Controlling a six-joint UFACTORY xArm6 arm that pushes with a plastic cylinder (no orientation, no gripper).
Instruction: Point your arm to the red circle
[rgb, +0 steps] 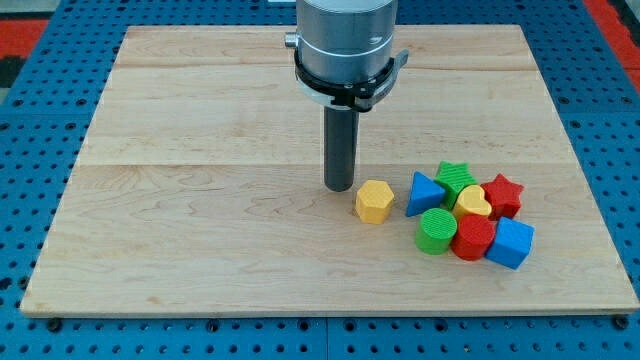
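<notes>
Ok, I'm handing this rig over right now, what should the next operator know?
My tip is down on the wooden board, just to the view's left of the yellow hexagon, apart from it.
The red circle sits in the cluster at the view's right, between the green circle and the blue cube, below the yellow heart.
Done: nothing at the target yet.
Left: bring the tip to the red circle, probably skirting the hexagon and blue triangle.

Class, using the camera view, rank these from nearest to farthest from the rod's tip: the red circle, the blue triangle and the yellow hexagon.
Measured from my tip:
1. yellow hexagon, just to the tip's right in the view.
2. blue triangle, further right, at the cluster's left edge.
3. red circle, lower right, between the green circle and the blue cube.
</notes>
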